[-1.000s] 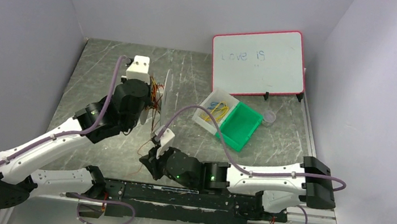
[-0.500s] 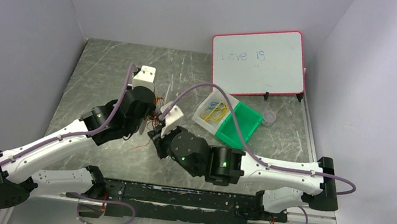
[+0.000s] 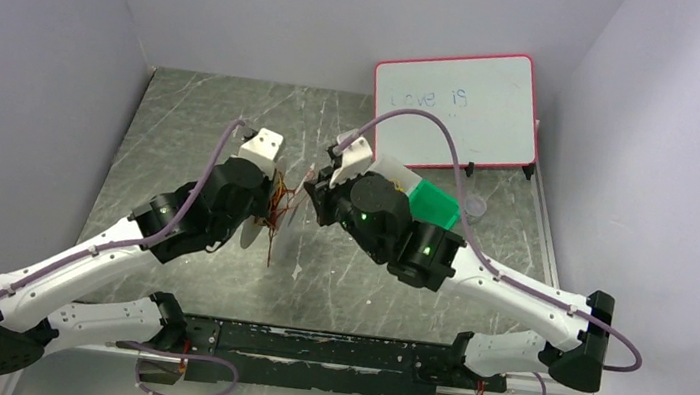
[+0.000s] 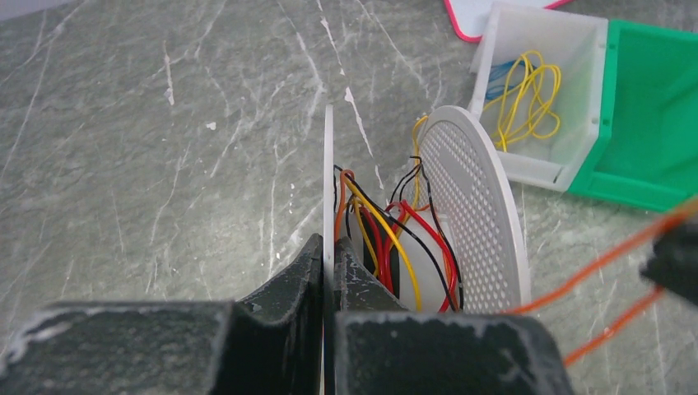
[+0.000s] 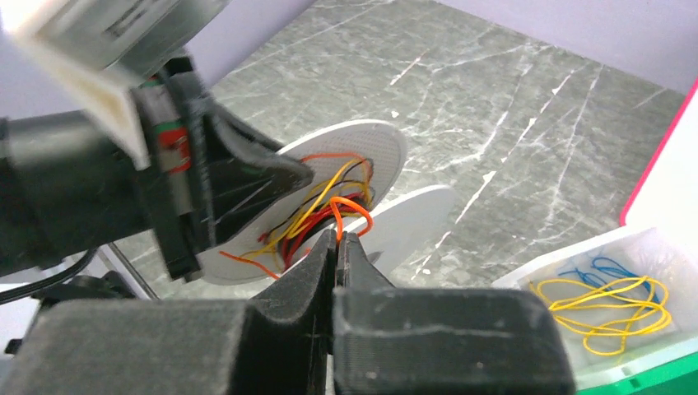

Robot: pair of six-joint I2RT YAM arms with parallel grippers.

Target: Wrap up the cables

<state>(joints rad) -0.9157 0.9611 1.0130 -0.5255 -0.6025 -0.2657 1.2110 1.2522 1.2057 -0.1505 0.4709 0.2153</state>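
As right pincer (image 5: pixel 337 236) has swung to spool (image 4: pixel 473 197) | clamped on cable (image 5: pixel 355 211) | left pincer (image 4: pixel 328 251) clamps spool

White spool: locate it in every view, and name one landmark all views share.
Top external: white spool just left of centre.
Left wrist: spool centre, one flange clamped by the left gripper.
Right wrist: spool centre-left, beyond the right gripper pinching the orange cable.
Shared landmark: green bin.

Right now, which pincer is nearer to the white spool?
Left. The left pincer is shut on a flange of the white spool, so it touches it. The right pincer pinches the orange cable just beside the spool.
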